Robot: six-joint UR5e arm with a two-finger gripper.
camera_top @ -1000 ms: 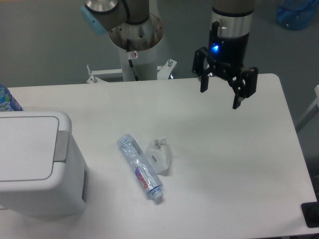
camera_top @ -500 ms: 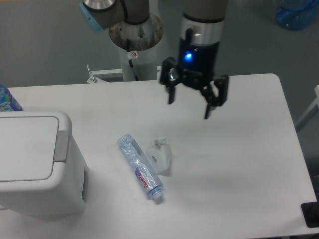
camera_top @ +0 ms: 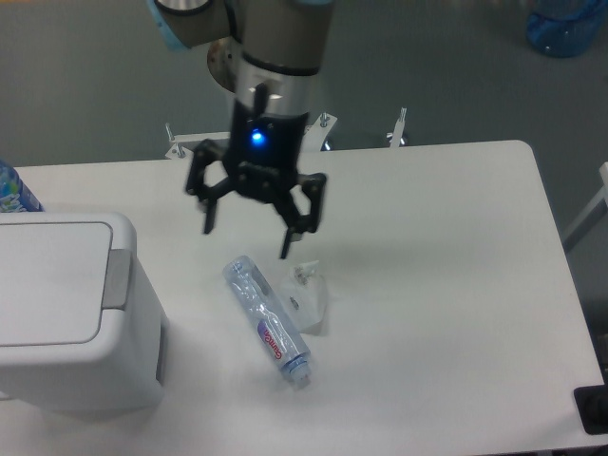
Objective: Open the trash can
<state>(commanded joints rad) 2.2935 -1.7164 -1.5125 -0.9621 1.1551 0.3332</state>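
A: Starting at the left, where did the trash can (camera_top: 71,313) sit?

B: At the table's (camera_top: 456,285) left edge: a boxy white plastic bin with rounded corners, its flat lid panel down and its grey push tab (camera_top: 118,279) untouched. The lid looked smooth and matte.

A: And what had changed?

B: The gripper (camera_top: 245,243) had swept from over the table's right side to left of centre within a second, fingers spread wide and holding nothing. It hung above the crushed clear bottle (camera_top: 266,318), well apart from the tab. I judged that an approach toward the bin, with the pressing yet to come.

A: Anything beside the bottle?

B: A small crumpled white scrap (camera_top: 309,298), just to its right, thin and creased.
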